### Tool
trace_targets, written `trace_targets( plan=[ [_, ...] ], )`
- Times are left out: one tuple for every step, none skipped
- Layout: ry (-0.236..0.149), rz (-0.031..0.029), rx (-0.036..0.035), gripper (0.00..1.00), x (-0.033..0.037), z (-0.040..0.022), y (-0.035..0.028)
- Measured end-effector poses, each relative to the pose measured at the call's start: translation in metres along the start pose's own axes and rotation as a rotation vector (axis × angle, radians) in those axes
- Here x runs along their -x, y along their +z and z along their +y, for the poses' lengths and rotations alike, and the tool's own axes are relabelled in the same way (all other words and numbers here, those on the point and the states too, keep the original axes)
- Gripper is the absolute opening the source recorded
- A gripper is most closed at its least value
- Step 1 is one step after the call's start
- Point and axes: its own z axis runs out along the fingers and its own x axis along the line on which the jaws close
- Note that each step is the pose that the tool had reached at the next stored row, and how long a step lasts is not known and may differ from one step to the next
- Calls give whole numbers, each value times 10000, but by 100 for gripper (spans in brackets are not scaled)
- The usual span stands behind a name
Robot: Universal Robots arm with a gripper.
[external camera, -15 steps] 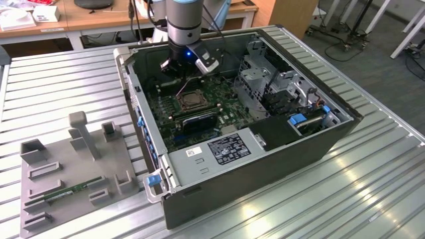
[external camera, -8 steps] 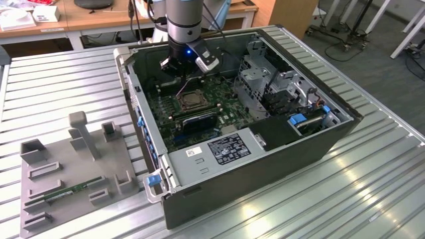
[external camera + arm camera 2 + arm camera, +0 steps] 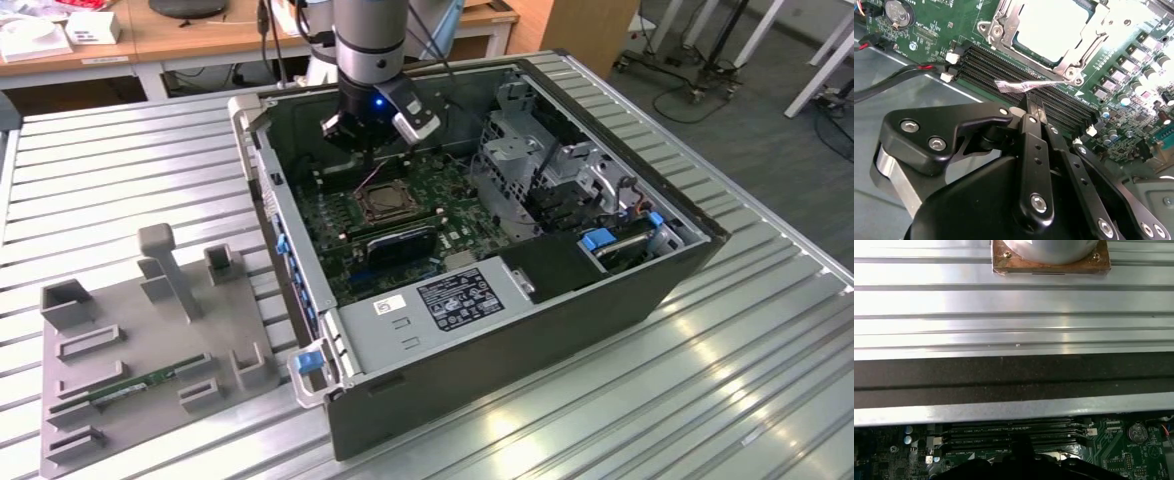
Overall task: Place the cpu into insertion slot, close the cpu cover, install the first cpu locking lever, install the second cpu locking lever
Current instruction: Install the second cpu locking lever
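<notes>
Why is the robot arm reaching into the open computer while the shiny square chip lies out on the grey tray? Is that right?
Not quite. The robot arm does reach into the open computer, but the chip isn't on the grey tray. The second wrist view shows it set into the green board, a metal frame around it.

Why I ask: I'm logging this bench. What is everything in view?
table: one, silver, ribbed, under everything
computer case: one, dark, open, on the table
circuit board: one, green, inside the computer case
cpu: one, pale silvery, on the circuit board
cover: one, silvery frame, around the cpu's face
memory slots: several, black, beside the cpu
coin battery: one, silver, on the circuit board
tray: one, grey, on the table, at the exterior view's left
memory stick: one, green, lying on the tray
arm: one, grey, reaching into the computer case
gripper: one, black, shut, over the memory slots
</notes>
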Motion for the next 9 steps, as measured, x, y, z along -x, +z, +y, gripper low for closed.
trace_targets(
  plan=[
    [1,0,17,11,0,1,-4],
    [2,-1,27,11,0,1,-6],
    [1,1,42,11,1,-1,-6],
    [2,3,59,11,2,-7,-8],
    [5,3,84,11,2,-20,-11],
    [7,4,106,11,3,-37,-15],
    [8,4,125,11,4,-54,-18],
    [10,6,149,11,5,-70,-22],
    [12,7,181,11,6,-82,-25]
  ],
)
